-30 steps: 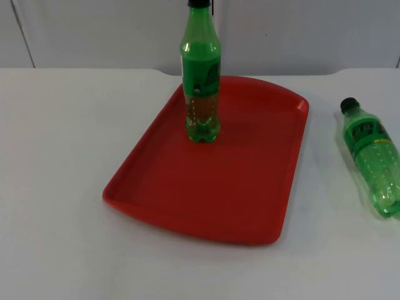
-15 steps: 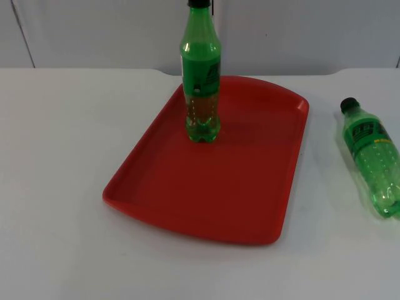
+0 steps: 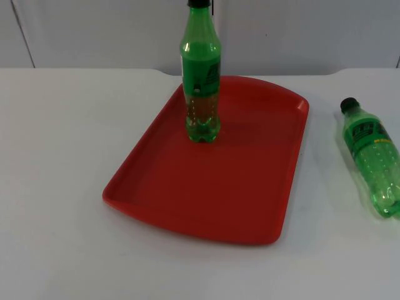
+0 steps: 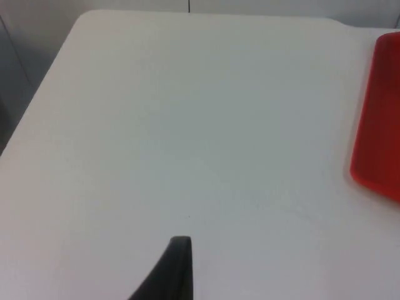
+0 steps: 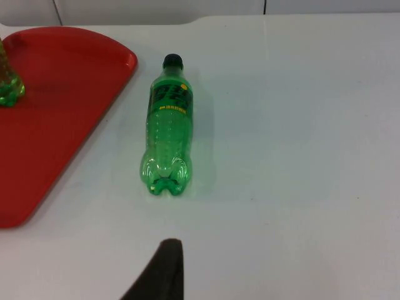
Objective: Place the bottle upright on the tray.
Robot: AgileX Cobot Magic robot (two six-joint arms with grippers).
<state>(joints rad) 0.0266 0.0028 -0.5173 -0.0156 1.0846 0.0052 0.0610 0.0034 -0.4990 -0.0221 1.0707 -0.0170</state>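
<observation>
A green bottle with a black cap [image 3: 200, 75] stands upright on the far part of the red tray [image 3: 237, 187]. A second green bottle [image 3: 370, 156] lies on its side on the white table right of the tray, cap pointing to the far wall. My right gripper [image 5: 165, 269] hangs back over the table, a good way short of this lying bottle [image 5: 167, 128], with the tray's corner [image 5: 50, 112] and the standing bottle's base [image 5: 7, 87] beyond it. My left gripper [image 4: 178, 269] waits over bare table left of the tray's edge [image 4: 378, 125]. Neither gripper holds anything.
The grey partition wall [image 3: 300, 31] closes the table's far side just behind the tray. White table top [image 3: 56, 156] stretches left of the tray and in front of it.
</observation>
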